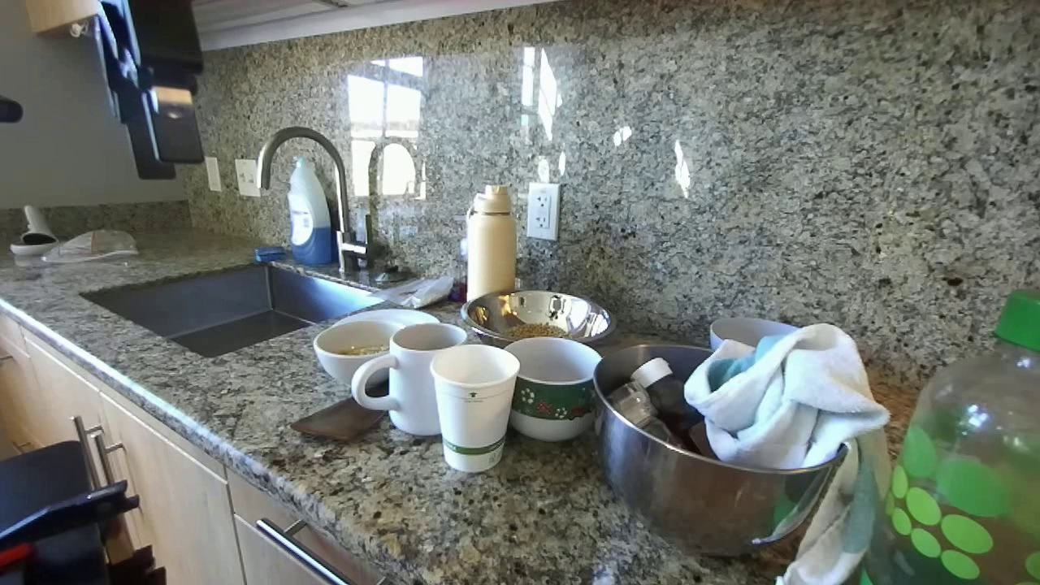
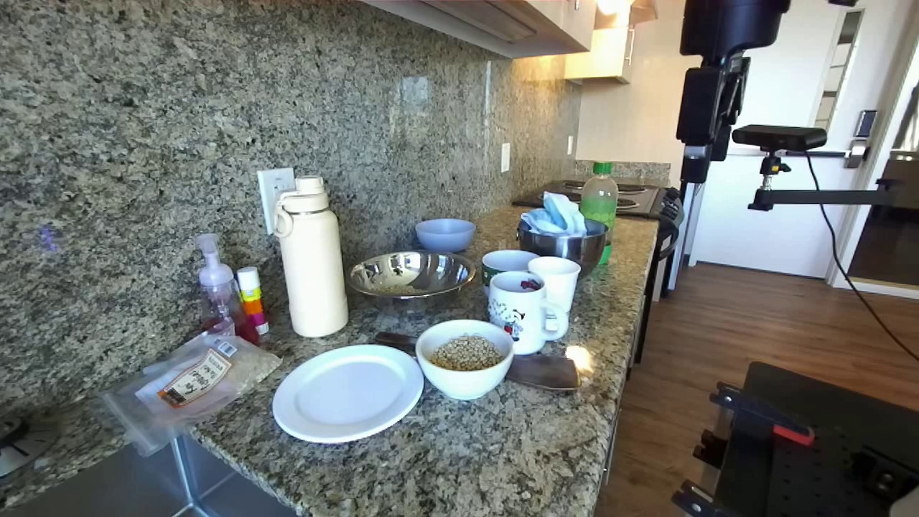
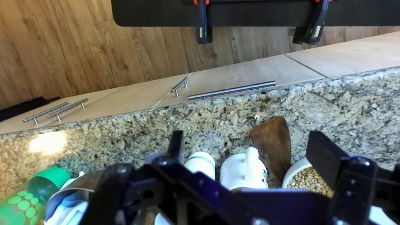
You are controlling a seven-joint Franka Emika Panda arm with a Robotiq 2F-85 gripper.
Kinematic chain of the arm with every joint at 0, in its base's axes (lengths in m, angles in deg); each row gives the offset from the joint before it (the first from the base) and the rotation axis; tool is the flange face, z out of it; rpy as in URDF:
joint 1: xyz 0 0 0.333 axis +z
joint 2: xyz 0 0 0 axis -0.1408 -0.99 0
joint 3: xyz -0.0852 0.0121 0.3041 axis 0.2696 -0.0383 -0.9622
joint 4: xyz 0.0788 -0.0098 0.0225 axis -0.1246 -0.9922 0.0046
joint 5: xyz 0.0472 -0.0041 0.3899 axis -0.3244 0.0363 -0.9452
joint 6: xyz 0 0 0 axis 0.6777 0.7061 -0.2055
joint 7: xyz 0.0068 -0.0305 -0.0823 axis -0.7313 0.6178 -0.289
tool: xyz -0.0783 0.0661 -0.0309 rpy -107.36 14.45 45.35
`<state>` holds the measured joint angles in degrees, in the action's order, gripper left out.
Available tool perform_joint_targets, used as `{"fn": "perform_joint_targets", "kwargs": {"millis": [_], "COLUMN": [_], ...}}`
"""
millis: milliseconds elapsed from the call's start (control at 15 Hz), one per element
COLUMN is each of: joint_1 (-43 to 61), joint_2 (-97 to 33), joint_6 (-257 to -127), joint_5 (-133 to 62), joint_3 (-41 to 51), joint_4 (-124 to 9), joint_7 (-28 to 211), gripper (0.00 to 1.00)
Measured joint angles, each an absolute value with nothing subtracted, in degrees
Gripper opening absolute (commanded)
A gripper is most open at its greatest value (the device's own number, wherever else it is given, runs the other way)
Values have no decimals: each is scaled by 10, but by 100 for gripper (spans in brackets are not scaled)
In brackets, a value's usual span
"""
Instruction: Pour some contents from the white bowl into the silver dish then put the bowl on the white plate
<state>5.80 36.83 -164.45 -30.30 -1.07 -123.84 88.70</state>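
Observation:
The white bowl [image 2: 459, 386] stands upright on the counter with pale grains inside; it also shows in an exterior view [image 1: 331, 351] and partly in the wrist view [image 3: 292, 174]. The white plate [image 2: 344, 395] lies beside the bowl and shows partly behind it in an exterior view [image 1: 410, 315]. The silver dish [image 2: 441, 271] stands near the wall with some grains in its bottom; it also shows in an exterior view [image 1: 573, 307]. My gripper [image 3: 247, 139] is open and empty, high above the counter, apart from everything; it also shows in both exterior views [image 1: 166, 130] [image 2: 700, 161].
A handled mug [image 2: 508, 327], paper cup [image 2: 560, 276] and green-banded bowl [image 1: 554, 394] stand close to the white bowl. A wooden spatula [image 3: 273, 140] lies beside it. A tall bottle [image 2: 314, 266] stands near the dish. A steel mixing bowl [image 1: 691, 487] and sink [image 1: 211, 305] flank the group.

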Motion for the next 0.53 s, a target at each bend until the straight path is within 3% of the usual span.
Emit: {"fn": "perform_joint_targets", "kwargs": {"millis": [533], "joint_1": [126], "joint_2": [194], "joint_6": [-1754], "joint_5": [-303], "joint_3": [-42], "joint_4": [-1177], "joint_7": [885], "gripper": [100]}}
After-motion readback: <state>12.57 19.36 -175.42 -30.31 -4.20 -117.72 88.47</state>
